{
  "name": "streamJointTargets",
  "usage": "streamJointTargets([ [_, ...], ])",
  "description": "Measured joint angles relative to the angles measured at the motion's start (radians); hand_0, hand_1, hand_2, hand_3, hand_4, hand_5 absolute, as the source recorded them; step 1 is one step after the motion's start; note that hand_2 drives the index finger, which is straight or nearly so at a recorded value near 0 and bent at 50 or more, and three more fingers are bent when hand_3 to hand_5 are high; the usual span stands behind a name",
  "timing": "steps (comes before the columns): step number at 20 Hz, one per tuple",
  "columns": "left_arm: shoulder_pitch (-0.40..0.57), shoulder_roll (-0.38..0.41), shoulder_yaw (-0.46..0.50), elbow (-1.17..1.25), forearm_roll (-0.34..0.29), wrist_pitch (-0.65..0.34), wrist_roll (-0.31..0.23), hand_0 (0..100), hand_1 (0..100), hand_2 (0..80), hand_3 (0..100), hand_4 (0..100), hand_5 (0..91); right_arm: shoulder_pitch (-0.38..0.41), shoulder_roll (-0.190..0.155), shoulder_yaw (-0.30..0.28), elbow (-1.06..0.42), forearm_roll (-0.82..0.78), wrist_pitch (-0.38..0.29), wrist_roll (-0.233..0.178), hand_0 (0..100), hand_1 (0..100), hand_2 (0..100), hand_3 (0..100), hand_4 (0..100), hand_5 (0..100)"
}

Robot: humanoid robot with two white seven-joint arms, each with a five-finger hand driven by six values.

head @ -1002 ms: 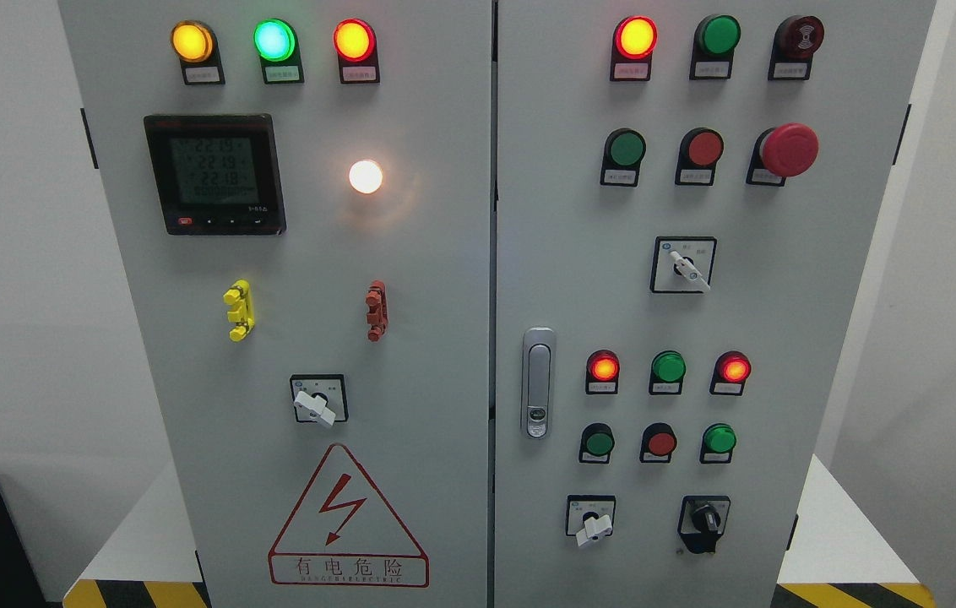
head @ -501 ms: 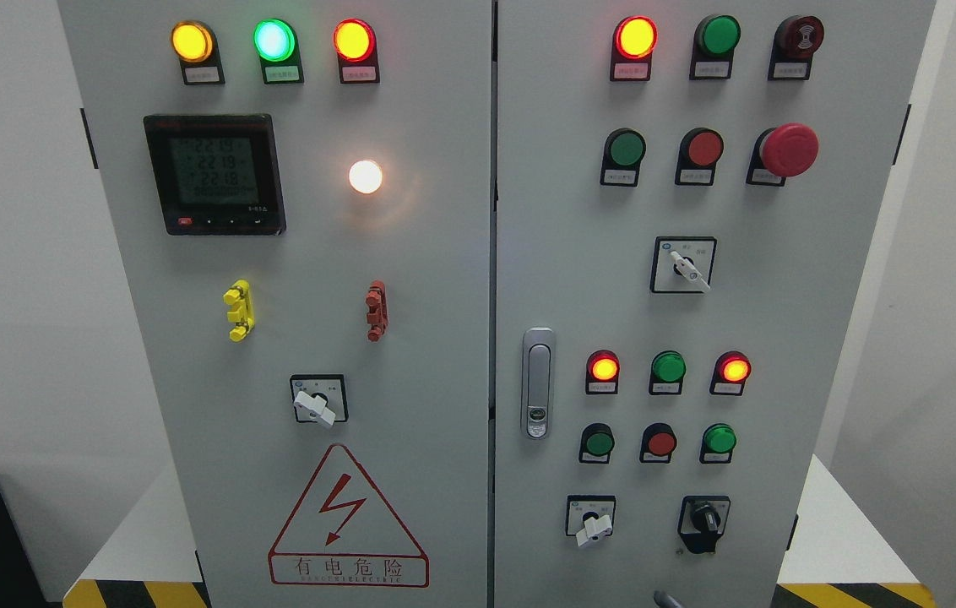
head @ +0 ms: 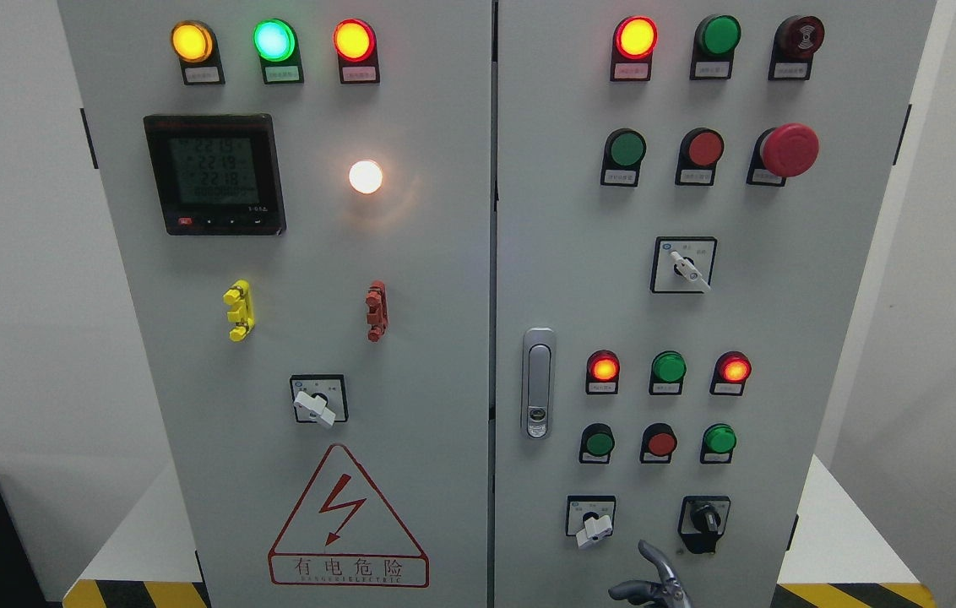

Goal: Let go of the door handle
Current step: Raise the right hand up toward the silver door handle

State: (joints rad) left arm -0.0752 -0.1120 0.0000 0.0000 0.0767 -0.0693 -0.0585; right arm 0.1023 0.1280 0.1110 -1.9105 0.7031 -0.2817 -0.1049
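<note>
The silver door handle [head: 538, 384] sits upright in its recess at the left edge of the grey cabinet's right door [head: 562, 253]. Both doors look shut, with a thin dark seam between them. Nothing touches the handle. My right hand [head: 647, 576] pokes up from the bottom edge, low on the right door, below and to the right of the handle. Its grey fingers [head: 652, 559] are spread loosely and hold nothing. The left arm does not show.
Lit lamps, push buttons and a red mushroom stop button [head: 789, 149] stud the right door. White rotary switches [head: 593, 529] and a black one [head: 703, 519] stand just above my hand. The left door [head: 427, 253] carries a meter [head: 214, 174] and a warning triangle [head: 347, 519].
My right hand has risen into view from the bottom edge, from nothing a second ago, through a fingertip, to several fingers now. The cabinet and handle are unchanged.
</note>
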Motion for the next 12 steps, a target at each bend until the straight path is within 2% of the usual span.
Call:
streamJointTargets([
  [5, 0.000, 0.000, 0.000, 0.000, 0.000, 0.000, 0.000, 0, 0, 2.3, 9, 1, 0.0, -0.055, 0.001, 0.042, -0.010, 0.172, 0.120, -0.053, 51, 31, 7, 100, 91, 96],
  [8, 0.000, 0.000, 0.000, 0.000, 0.000, 0.000, 0.000, 0, 0, 2.3, 9, 1, 0.0, -0.074, 0.002, 0.067, -0.013, 0.266, 0.153, -0.069, 52, 30, 3, 100, 97, 96],
  [12, 0.000, 0.000, 0.000, 0.000, 0.000, 0.000, 0.000, 0, 0, 2.2, 9, 1, 0.0, -0.089, 0.003, 0.100, -0.015, 0.367, 0.172, -0.081, 52, 30, 0, 100, 98, 96],
])
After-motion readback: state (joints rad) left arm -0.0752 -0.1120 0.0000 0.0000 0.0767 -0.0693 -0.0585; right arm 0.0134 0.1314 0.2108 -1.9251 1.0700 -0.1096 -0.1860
